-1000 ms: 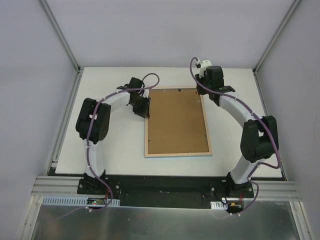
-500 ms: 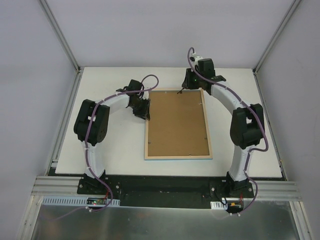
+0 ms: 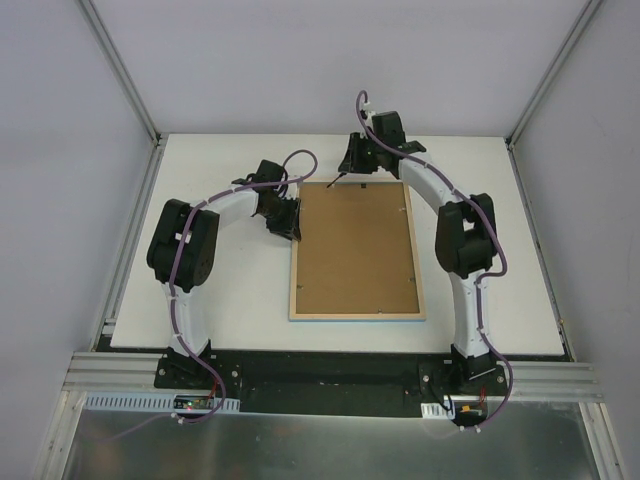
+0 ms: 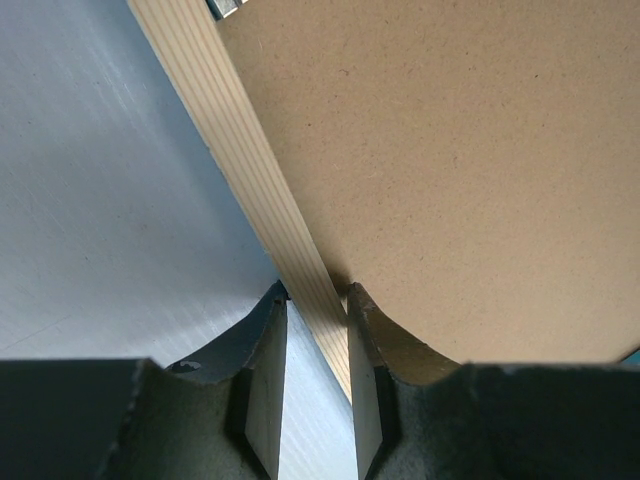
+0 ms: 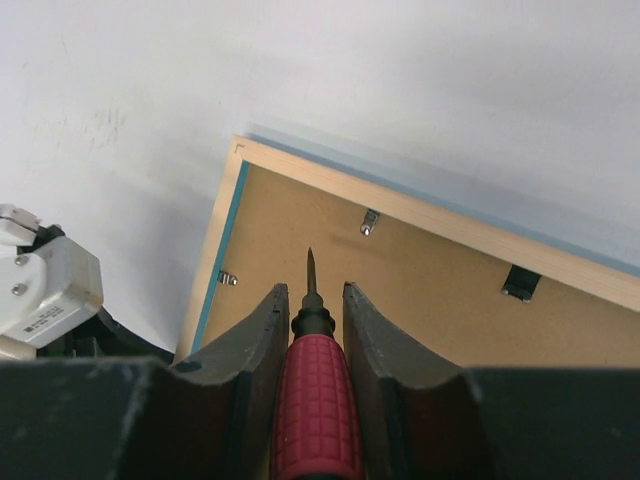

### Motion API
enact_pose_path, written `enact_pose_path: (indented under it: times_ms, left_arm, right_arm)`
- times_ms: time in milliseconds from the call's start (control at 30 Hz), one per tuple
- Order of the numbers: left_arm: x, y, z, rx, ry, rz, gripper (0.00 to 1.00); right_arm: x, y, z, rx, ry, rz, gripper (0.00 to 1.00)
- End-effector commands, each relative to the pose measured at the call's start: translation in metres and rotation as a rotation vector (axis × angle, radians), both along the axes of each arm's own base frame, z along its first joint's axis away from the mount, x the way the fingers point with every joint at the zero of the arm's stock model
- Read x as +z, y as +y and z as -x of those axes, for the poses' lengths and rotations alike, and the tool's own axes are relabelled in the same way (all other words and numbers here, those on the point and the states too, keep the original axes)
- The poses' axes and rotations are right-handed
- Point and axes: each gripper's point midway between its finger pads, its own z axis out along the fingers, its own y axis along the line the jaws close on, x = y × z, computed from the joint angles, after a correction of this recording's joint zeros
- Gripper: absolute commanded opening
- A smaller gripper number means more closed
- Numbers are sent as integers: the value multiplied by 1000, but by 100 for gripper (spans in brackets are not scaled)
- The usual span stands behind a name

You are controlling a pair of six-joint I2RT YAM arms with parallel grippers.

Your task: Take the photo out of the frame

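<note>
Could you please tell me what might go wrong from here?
1. The red-handled tool in the right gripper has a sharp tip. If it misses the small metal tab, it may gouge the backing board.
2. The left gripper pinches only one rail of the frame, so prying could shift it.

White matte tabletop [image 3: 230, 300] lies under the L fingers [image 4: 262, 380] & spreads ahead of the R fingers [image 5: 250, 360], w/ faint scuffs. Plain pale grey walls [image 3: 60, 150] close it in on 3 sides, well beyond both; alu posts [image 3: 120, 70] stand at the far corners. Behind the fingers: black strip [image 3: 330, 365], alu rail [image 3: 110, 375], shiny metal sheet [image 3: 320, 445]. Light is even, shadows soft.
</note>
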Motion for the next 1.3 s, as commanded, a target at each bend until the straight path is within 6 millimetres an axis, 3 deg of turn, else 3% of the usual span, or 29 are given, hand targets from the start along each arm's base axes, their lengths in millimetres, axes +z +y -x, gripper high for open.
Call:
enact_pose_path:
  times_ms: [0,567,700,833,1267]
  left_arm:
    - [-12,-1,25,-29,89,-1,21]
    - [-13,-2,26,-29,92,6,17]
    - [-15,-1,26,-24,97,-2,13]
    - [-16,1,24,-10,97,-14,1]
    - [-24,16,23,71,127,-41,0]
  right_arm:
    - [22,10,-14,1,-42,-50,1]
    - [0,4,-38,-7,-102,72,1]
    - [0,0,-40,-20,-114,98,1]
    - [0,-10,-43,-38,-136,158,1]
    - [3,-21,-39,-9,-196,291,1]
